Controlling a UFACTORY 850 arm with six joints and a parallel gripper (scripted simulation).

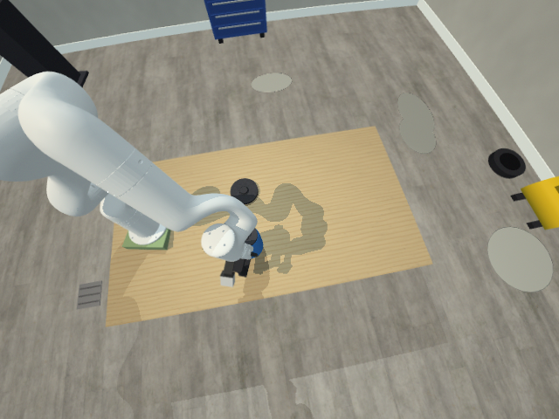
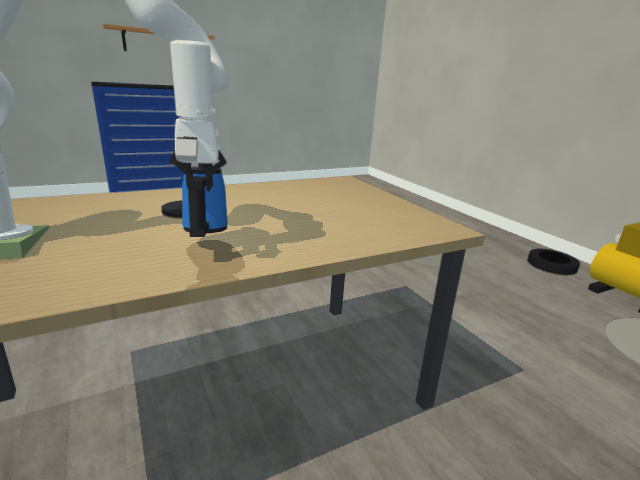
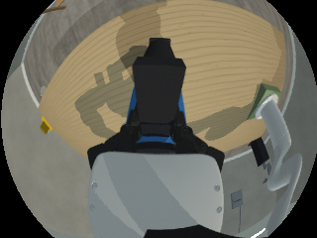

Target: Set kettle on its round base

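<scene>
From the top view, the white arm (image 1: 135,180) reaches from the left edge toward the middle of the frame, its wrist covering most of the blue kettle (image 1: 258,242). The black round base (image 1: 244,189) lies flat on the wooden table (image 1: 361,202), just above the wrist and apart from the kettle.

In the exterior view, the kettle (image 2: 212,202) stands upright in the left-center, long axis vertical, its black handle bar (image 2: 196,209) facing the camera. The gripper (image 2: 197,173) is clamped on that bar from above. Its underside appears slightly clear of the table, above its shadow. The base (image 2: 172,208) peeks out behind it, to the left.

In the wrist view, the handle (image 3: 158,86) fills the center between the fingers, pointing to the top of the frame.
</scene>
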